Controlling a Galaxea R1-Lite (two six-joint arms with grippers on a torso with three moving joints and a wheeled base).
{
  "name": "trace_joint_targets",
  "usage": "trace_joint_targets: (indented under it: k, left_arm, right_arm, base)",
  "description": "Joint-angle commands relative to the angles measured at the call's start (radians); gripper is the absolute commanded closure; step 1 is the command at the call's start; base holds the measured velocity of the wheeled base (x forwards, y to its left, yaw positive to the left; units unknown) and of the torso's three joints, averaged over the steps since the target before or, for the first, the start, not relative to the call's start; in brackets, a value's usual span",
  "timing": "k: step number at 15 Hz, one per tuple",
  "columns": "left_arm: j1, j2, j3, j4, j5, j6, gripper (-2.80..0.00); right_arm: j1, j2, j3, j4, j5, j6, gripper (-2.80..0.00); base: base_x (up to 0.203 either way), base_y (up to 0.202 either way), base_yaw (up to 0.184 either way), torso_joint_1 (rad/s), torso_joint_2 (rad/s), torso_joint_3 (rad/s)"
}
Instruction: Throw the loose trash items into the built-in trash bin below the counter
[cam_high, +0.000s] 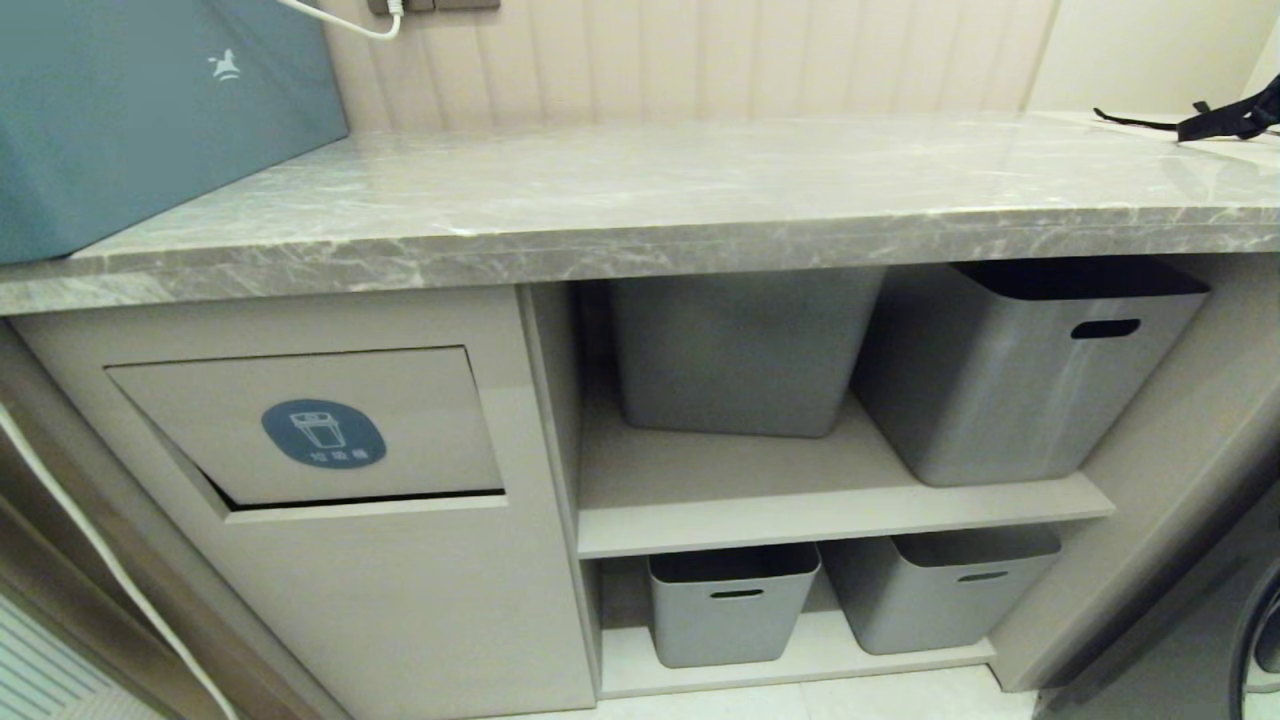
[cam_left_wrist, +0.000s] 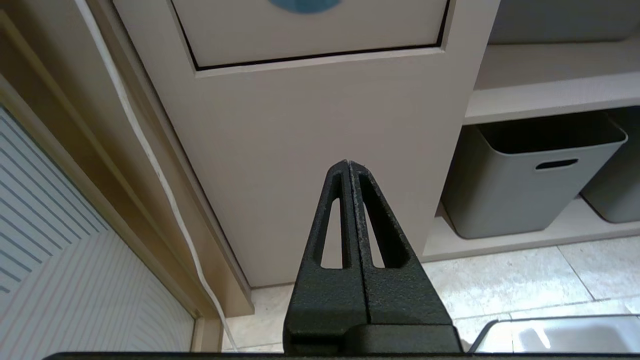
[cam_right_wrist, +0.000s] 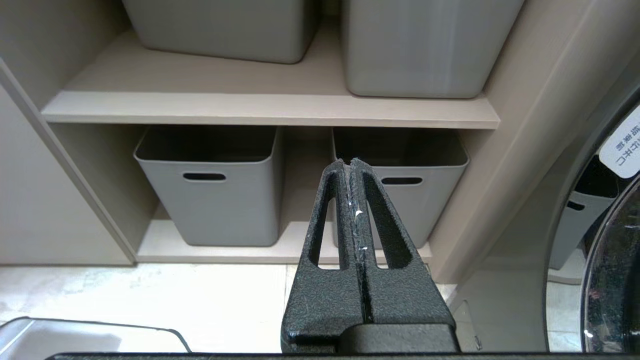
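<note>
The built-in trash bin is a beige flap with a blue oval sticker, set in the cabinet front below the grey marble counter; its lower edge also shows in the left wrist view. The loose trash items are out of view; none lies on the visible counter. My left gripper is shut and empty, held low before the cabinet panel beneath the flap. My right gripper is nearly shut, most likely on something thin, pointing at the lower shelf. Neither arm shows in the head view.
A large teal box stands on the counter's left end, a black strap at its far right. Grey storage bins fill two open shelves right of the flap. A white cable runs down the wall on the left. A washing machine door stands at the right.
</note>
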Motion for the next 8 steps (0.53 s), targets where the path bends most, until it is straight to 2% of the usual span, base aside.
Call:
trace_joint_targets:
  k: [1, 3, 8]
  left_arm:
    - [0.000, -0.007, 0.000, -0.001, 0.002, -0.008, 0.00]
    - [0.000, -0.007, 0.000, -0.002, 0.004, -0.032, 0.00]
    - [0.000, -0.007, 0.000, -0.002, 0.004, -0.032, 0.00]
  right_arm:
    - [0.000, 0.001, 0.000, 0.000, 0.000, 0.005, 0.00]
    - [0.000, 0.001, 0.000, 0.001, -0.003, 0.008, 0.00]
    - [0.000, 0.001, 0.000, 0.001, 0.003, -0.003, 0.00]
  base:
    - [0.000, 0.000, 0.000, 0.000, 0.00, 0.000]
    - [0.000, 0.000, 0.000, 0.000, 0.00, 0.000]
    - [0.000, 0.000, 0.000, 0.000, 0.00, 0.000]
